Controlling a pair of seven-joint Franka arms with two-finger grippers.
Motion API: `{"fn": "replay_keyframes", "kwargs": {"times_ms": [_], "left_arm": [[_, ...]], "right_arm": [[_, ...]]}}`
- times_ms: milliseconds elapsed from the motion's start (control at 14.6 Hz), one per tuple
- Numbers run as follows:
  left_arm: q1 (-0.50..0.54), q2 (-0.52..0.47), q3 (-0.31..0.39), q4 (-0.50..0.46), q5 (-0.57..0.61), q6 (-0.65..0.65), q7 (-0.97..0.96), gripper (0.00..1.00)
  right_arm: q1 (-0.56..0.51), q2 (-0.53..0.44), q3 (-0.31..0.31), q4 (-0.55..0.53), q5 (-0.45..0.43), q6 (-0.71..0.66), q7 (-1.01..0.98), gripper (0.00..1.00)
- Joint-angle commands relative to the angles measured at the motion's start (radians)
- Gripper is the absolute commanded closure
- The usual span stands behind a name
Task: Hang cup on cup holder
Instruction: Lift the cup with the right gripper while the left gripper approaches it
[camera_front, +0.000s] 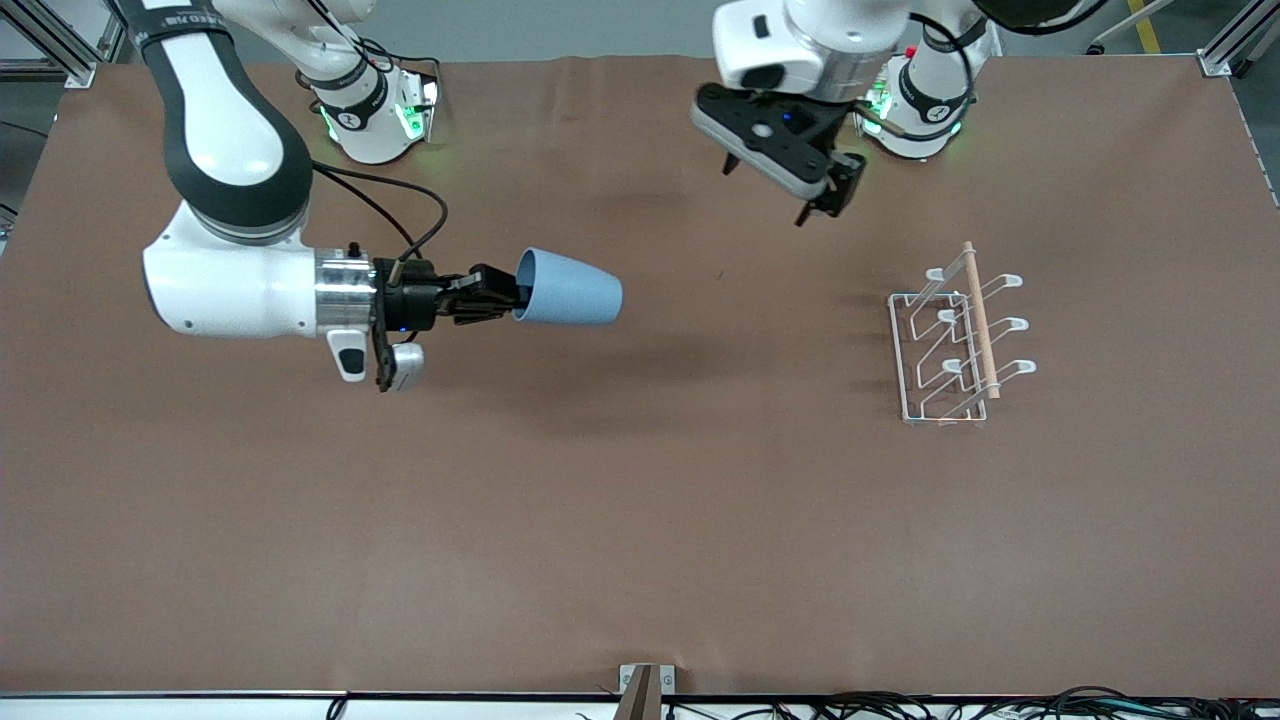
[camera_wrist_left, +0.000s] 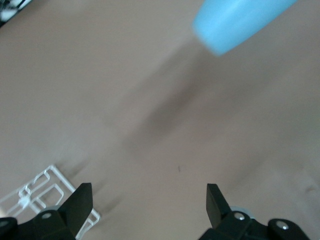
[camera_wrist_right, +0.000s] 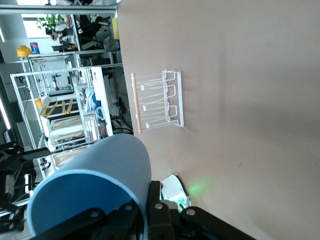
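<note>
Bare desk (camera_front: 640, 520) separates the airborne, sideways cup (camera_front: 568, 288), pinched at its rim by the right pincer (camera_front: 492, 294), from the cup holder (camera_front: 955, 345), while the left pincer (camera_front: 835, 195) moves above, spread wide and holding nothing.

The light-blue cup (camera_front: 567, 288) hangs in the air on its side, rim pinched, closed base pointing to 3 o'clock at the cup holder (camera_front: 955, 340); that white wire rack stands upright, wooden dowel on top.

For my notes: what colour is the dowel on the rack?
Light wood dowel; the front view shows it best.
</note>
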Motion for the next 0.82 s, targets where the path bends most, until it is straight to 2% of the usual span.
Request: {"fn": "replay_keyframes", "kwargs": {"times_ms": [0,137,274,548,754], "left_arm": [[-0.047,0.07,0.007,0.066,0.044,0.076,0.062,0.0],[-0.053,0.109,0.007,0.077,0.061,0.179,0.108,0.0],[-0.055,0.14,0.006,0.083,0.061,0.22,0.159,0.01],[-0.055,0.176,-0.01,0.08,0.053,0.225,0.225,0.01],[-0.053,0.177,-0.04,0.08,-0.022,0.219,0.216,0.0]], "right_arm": [[-0.012,0.008,0.045,-0.014,0.029,-0.004,0.001,0.98],[-0.014,0.008,0.052,-0.022,0.029,-0.039,-0.003,0.98],[-0.02,0.012,0.051,-0.022,0.029,-0.11,-0.016,0.98],[-0.018,0.014,0.049,-0.022,0.029,-0.15,-0.017,0.96],[-0.014,0.023,0.051,-0.022,0.04,-0.144,-0.016,0.95]]}}
